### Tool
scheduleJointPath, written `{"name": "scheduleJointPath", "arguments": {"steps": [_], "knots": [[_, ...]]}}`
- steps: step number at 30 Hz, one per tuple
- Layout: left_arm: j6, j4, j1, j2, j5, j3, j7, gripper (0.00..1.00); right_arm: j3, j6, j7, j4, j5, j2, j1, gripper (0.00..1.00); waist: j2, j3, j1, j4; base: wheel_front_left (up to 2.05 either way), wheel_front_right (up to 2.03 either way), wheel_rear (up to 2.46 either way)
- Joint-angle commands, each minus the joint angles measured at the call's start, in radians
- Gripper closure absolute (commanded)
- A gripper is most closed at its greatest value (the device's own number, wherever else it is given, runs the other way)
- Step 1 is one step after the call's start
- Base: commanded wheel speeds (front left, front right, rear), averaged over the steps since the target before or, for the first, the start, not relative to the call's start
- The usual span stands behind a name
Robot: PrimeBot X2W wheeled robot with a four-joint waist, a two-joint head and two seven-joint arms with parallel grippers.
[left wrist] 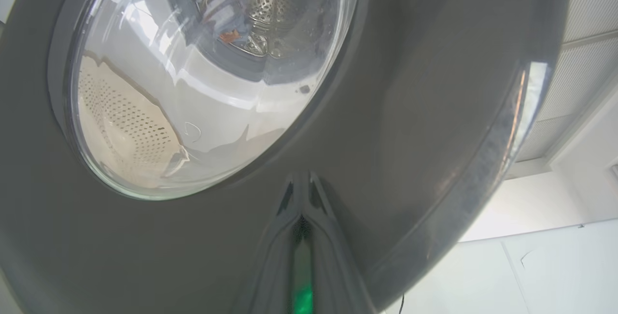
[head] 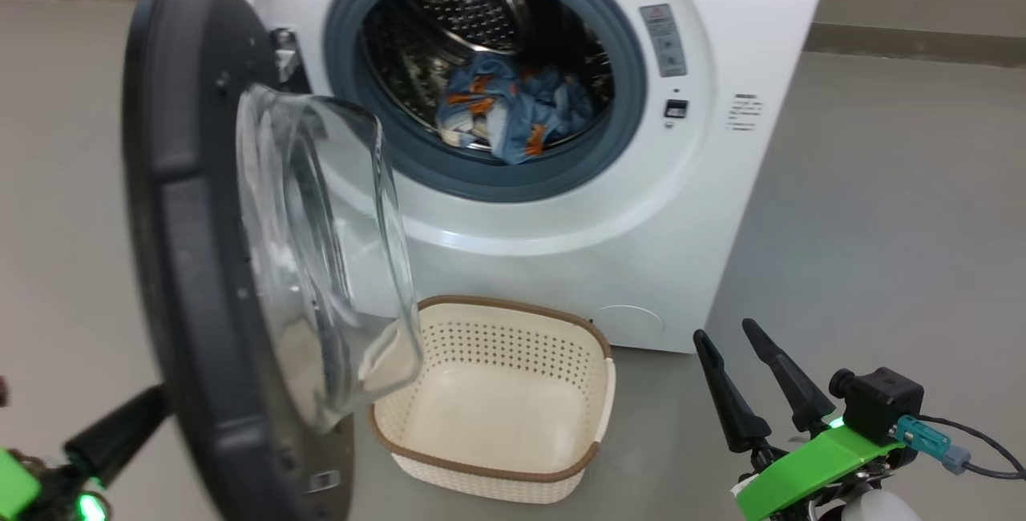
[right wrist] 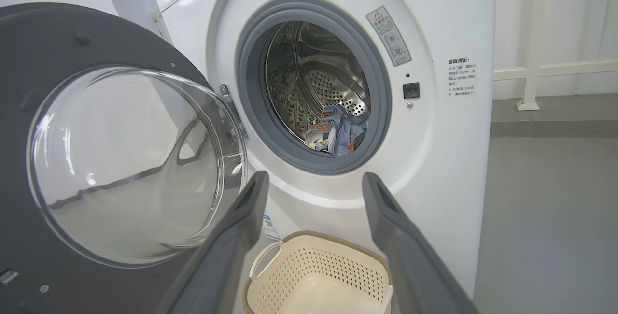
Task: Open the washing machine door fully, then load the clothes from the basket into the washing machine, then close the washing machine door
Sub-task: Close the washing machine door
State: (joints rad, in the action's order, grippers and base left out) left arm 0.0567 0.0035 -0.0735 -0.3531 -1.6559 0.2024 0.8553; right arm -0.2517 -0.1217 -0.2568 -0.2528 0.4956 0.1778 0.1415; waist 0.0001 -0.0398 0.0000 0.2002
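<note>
The white washing machine (head: 561,248) stands ahead with its black door (head: 172,208) swung out to the left, the glass bowl (head: 321,248) facing the drum. The light blue clothes (head: 513,108) with orange marks lie inside the steel drum. On the floor below the opening sits the cream basket (head: 597,393), with nothing in it. My left gripper (head: 148,409) is shut, and its tips (left wrist: 301,217) rest against the door's glossy outer face (left wrist: 410,111). My right gripper (head: 725,333) is open and holds nothing, right of the basket; its fingers (right wrist: 251,207) frame the basket (right wrist: 372,265) and the clothes (right wrist: 338,133).
Grey floor (head: 882,224) spreads to the right of the machine. A low wall base (head: 922,40) runs behind it, and a white railing (right wrist: 531,63) stands at the far right. The half-swung door takes up the room at my left.
</note>
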Motion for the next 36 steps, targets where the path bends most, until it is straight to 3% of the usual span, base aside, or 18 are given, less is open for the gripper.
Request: {"name": "scheduleJointPath", "arguments": {"steps": [1, 7, 21, 26, 36], "knots": [[-0.001, -0.072, -0.021, -0.009, -0.013, 0.016, 0.020, 1.00, -0.016, -0.009, -0.005, 0.027, -0.002, 0.001, 0.002, 0.00, -0.0001, 0.001, 0.0000, -0.033, 0.00, 0.00, 0.00], [-0.010, -0.147, -0.003, 0.057, -0.017, -0.019, 0.000, 1.00, -0.012, -0.009, -0.005, 0.029, -0.004, -0.001, 0.007, 0.00, -0.0001, 0.003, 0.0000, -0.095, 0.00, 0.00, 0.00], [0.042, -0.067, -0.078, 0.179, 0.042, -0.063, -0.117, 1.00, -0.022, -0.009, -0.005, 0.029, -0.005, 0.003, 0.022, 0.00, -0.0001, 0.015, 0.0000, -0.270, 0.00, 0.00, 0.00], [0.058, -0.033, -0.114, 0.200, 0.103, -0.067, -0.182, 1.00, -0.027, -0.009, -0.005, 0.028, -0.004, 0.005, 0.026, 0.00, -0.0001, 0.023, 0.0000, -0.334, 0.00, 0.00, 0.00], [0.070, 0.014, -0.148, 0.212, 0.132, -0.068, -0.223, 1.00, -0.024, -0.009, -0.005, 0.030, -0.002, 0.012, 0.026, 0.00, -0.0001, 0.030, 0.0000, -0.391, 0.00, 0.00, 0.00]]}}
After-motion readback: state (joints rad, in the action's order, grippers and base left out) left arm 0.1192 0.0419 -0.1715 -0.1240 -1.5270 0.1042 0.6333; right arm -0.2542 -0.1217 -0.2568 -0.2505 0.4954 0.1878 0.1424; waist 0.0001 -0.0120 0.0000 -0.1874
